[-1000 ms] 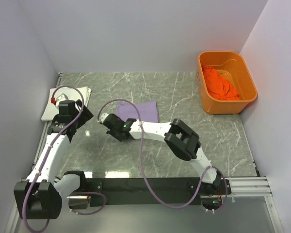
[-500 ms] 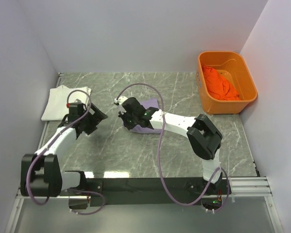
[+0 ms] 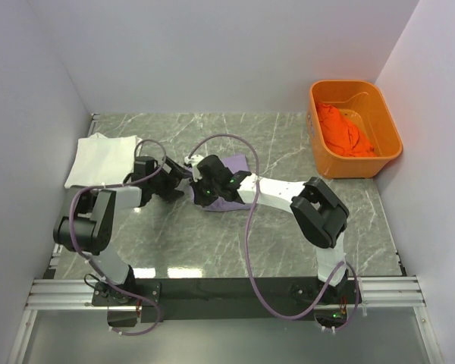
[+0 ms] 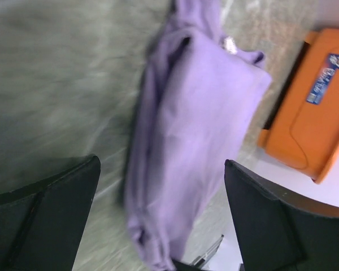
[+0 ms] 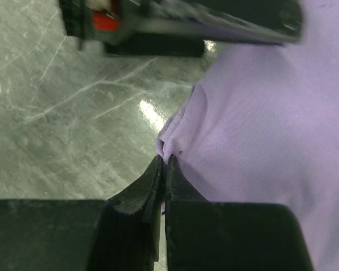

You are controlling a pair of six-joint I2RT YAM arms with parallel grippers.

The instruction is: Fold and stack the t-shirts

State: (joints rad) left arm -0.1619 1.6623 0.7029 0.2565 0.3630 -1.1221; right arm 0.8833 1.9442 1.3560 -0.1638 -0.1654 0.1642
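centre of top view: right gripper pinched shut on the lower-left edge of the folded lavender cloth t-shirt, left gripper jaws wide just beside it, likely to grab a second edge for lifting.

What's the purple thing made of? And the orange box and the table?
The purple shirt looks like soft, matte cloth: it folds and wrinkles. The orange box looks like hard, smooth plastic, with a stiff rim and slight shine. The table looks like grey marble with white veins and glossy reflections, though it could be printed.
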